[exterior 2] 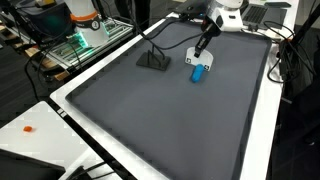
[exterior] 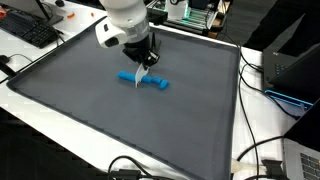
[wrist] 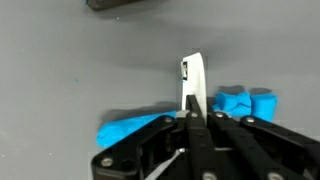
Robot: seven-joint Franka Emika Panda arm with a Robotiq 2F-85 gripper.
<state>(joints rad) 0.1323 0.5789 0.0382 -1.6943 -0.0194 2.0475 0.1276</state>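
My gripper [exterior: 143, 64] hangs over the middle of a dark grey mat [exterior: 90, 100] and is shut on a thin white flat piece [wrist: 192, 82], which sticks out from between the fingers [wrist: 192, 116]. A blue elongated object [exterior: 150, 81] lies flat on the mat directly under the white piece. It is visible in both exterior views [exterior 2: 199, 72], and in the wrist view [wrist: 128, 128] its knobbed end [wrist: 248, 100] lies to the right of the fingers. The white piece's tip is at or just above the blue object; I cannot tell whether they touch.
A small black stand with a thin rod [exterior 2: 155, 61] sits on the mat close to the blue object. A keyboard [exterior: 30, 30], a black box [exterior: 292, 66] and cables [exterior: 262, 150] surround the mat. A green-lit rack [exterior 2: 85, 35] stands beyond one edge.
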